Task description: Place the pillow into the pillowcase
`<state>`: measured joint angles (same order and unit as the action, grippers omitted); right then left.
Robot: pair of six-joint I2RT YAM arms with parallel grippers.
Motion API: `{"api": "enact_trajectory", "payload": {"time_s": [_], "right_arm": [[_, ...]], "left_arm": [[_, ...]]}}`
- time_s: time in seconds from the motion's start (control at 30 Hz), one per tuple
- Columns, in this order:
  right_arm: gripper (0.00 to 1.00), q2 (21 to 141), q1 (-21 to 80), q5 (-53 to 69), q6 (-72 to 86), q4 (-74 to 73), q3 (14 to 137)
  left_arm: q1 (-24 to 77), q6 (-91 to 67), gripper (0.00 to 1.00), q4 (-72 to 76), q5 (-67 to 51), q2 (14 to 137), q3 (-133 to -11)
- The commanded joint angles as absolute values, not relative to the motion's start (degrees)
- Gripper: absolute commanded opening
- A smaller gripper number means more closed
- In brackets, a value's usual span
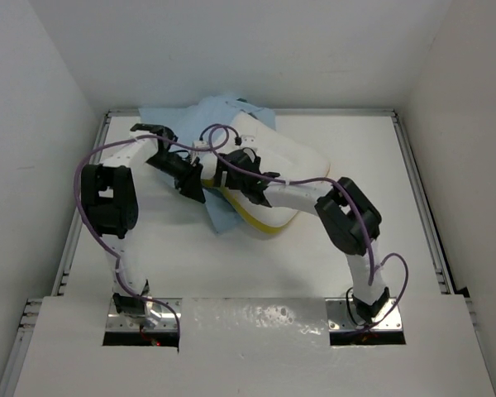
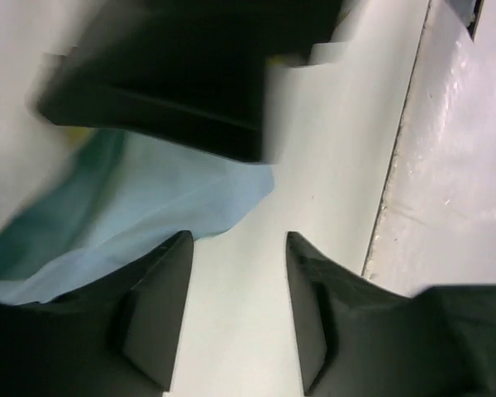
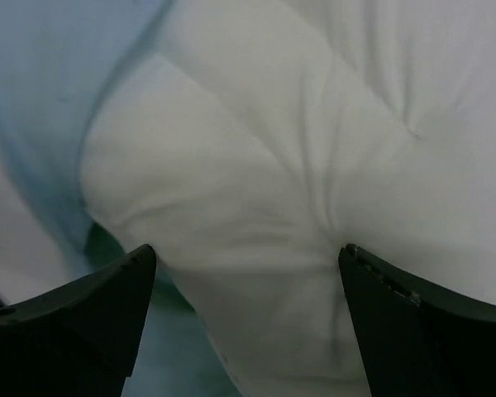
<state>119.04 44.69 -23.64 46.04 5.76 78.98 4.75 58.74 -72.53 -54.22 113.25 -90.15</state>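
Two-arm pillow insertion, at a stage where neither arm has a grip.

Near field: over the white tabletop (image 1: 149, 248), the left pincer (image 2: 236, 285) has its fingers (image 2: 159, 318) apart. Only tabletop shows between them, and nothing is held. It hangs just beside a loose light-blue corner of the pillowcase (image 2: 157, 207); no contact is visible in the left wrist view.

Middle field: the right pincer (image 3: 246, 318) has its jaws spread wide above a puckered bulge of the pillow (image 3: 264, 190). The white cover swells up between the tips but does not appear to be pinched.

Seen from above, the pillow lies right of centre with its yellow band (image 1: 260, 225) facing the arms. Nearly all of its quilted top is uncovered.

Far field: the pillowcase runs under the pillow's left side. One flap sticks out at the near-left corner, and the rest is bunched at the far-left corner by the tabletop's far edge. Whether the pillow's far end already sits inside the case's mouth cannot be told.

Judgement: the step in hand looks like a regrasp, with most of the insertion left to do. The next move calls for the left pincer to take one layer of the thin case at its open edge. The right pincer should then close on a fold of the pillow and feed it toward that opening. A grip that catches both layers would shut the mouth.
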Motion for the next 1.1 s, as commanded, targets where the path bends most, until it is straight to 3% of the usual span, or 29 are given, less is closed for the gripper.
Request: {"api": "enact_trajectory", "payload": {"time_s": [0.0,0.07,0.13,0.17,0.23,0.27,0.3,0.33,0.37,0.4,0.47,0.6,0.67,0.73,0.77,0.8,0.83,0.87,0.93,1.07], "right_arm": [[0.92,109.4,43.9,-17.0,36.5,10.7,77.8],[0.99,104.3,41.1,-11.9,34.9,11.7,74.6],[0.99,101.1,37.5,-5.8,33.1,11.1,74.1],[0.98,100.6,35.7,-3.5,32.7,10.2,74.6],[0.35,100.9,30.6,1.4,31.6,7.6,76.9],[0.16,101.6,28.9,4.9,31.0,6.6,77.9],[0.13,102.5,25.9,6.3,29.5,4.9,80.7],[0.25,105.5,24.4,8.8,29.0,3.4,82.9],[0.44,107.6,22.9,10.1,27.7,1.9,85.6],[0.7,109.9,20.3,11.5,26.9,-1.0,91.4],[0.93,117.9,18.2,13.4,23.7,-5.9,100.7],[0.99,132.7,17.1,11.5,20.2,-8.3,112.5],[0.99,136.3,17.1,13.6,20.8,-8.0,115.0],[0.84,138.4,17.2,16.2,21.9,-7.3,115.2],[0.7,138.7,17.5,17.1,22.1,-6.9,112.4],[0.31,138.1,17.8,16.8,22.3,-5.2,109.7],[0.12,137.0,18.0,16.1,22.8,-4.1,106.7],[0.01,133.9,18.7,15.1,23.2,-2.6,99.5],[0.0,129.7,19.8,15.9,24.0,2.5,91.5],[0.0,114.8,25.5,18.1,27.5,10.0,69.5]], "left_arm": [[3.2,59.8,0.48,-75.6,-52.5,107.7,-96.1],[2.6,58.1,0.61,-75.4,-52.6,109.3,-102.0],[2.7,52.5,0.92,-70.9,-52.5,113.0,-112.5],[3.0,47.6,0.93,-66.5,-51.1,114.2,-115.3],[4.5,30.9,0.89,-56.2,-40.7,117.5,-119.9],[5.2,26.8,0.84,-48.2,-36.1,118.9,-120.8],[6.8,22.4,0.78,-45.6,-32.3,122.7,-123.0],[7.6,21.0,0.79,-43.1,-26.2,125.0,-125.2],[9.0,19.8,0.81,-42.7,-23.7,127.8,-131.1],[9.9,19.7,0.88,-43.0,-19.1,133.1,-134.2],[12.2,20.2,0.94,-39.5,-13.0,137.9,-139.0],[14.6,21.1,0.97,-28.1,-2.1,138.4,-129.1],[14.4,20.3,0.85,-27.9,-0.3,139.5,-129.4],[14.5,20.7,0.67,-29.4,2.3,140.4,-129.6],[14.5,20.9,0.45,-30.0,2.4,139.8,-129.5],[14.5,21.3,0.32,-31.1,2.2,139.5,-128.9],[14.5,21.4,0.22,-31.8,1.7,138.8,-128.3],[14.5,21.8,0.07,-33.3,0.4,136.9,-127.5],[14.5,23.3,0.0,-34.1,-3.2,134.1,-122.6],[14.5,27.5,0.0,-39.8,-13.1,124.7,-112.9]]}}
